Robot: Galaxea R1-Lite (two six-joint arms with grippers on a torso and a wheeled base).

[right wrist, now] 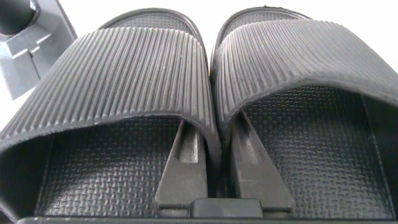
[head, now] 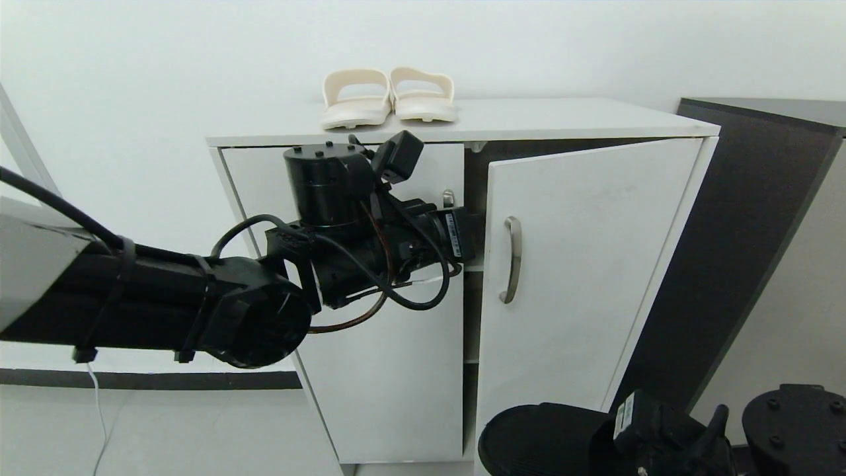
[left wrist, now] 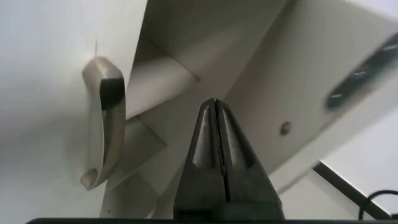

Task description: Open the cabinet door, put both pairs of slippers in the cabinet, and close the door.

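A white cabinet (head: 370, 370) stands against the wall, its right door (head: 581, 264) ajar with a dark gap beside it. A cream pair of slippers (head: 388, 97) rests on the cabinet top. My left gripper (left wrist: 216, 121) is shut and empty, its tip at the gap between the doors, close to the left door's handle (left wrist: 102, 124). From the head view the left gripper (head: 468, 235) sits in the upper part of that gap. My right gripper (right wrist: 217, 165) is shut on the touching inner walls of the black pair of slippers (right wrist: 149, 68), low before the right door (head: 542, 436).
The right door's curved metal handle (head: 510, 259) faces me. A dark cabinet (head: 760, 231) stands close on the right, beside the open door. A thin white cable (head: 99, 410) trails down to the floor on the left by the wall.
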